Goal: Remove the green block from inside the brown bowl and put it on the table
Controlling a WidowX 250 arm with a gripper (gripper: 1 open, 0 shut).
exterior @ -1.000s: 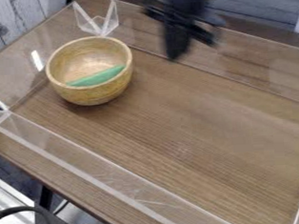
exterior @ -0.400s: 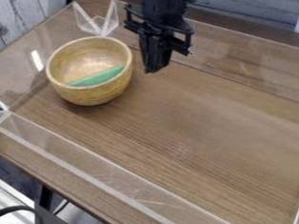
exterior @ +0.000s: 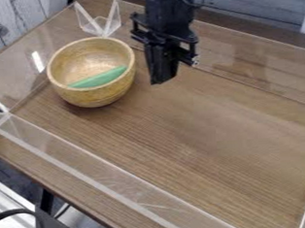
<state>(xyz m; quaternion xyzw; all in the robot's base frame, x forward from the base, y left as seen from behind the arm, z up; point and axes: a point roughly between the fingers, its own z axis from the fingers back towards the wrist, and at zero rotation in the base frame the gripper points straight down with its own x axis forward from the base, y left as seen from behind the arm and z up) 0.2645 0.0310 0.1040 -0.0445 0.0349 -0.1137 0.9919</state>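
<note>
Green block (exterior: 97, 78) in brown bowl (exterior: 74, 55), fingers (exterior: 165, 75) closed just beside

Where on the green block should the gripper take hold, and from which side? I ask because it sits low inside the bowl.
Probably across the green block's narrow width, near its middle, coming straight down from above. It lies flat in the brown bowl, close to the near wall, and the thick rim blocks any side approach. The gripper, shut and beside the bowl, would need to open first.
</note>
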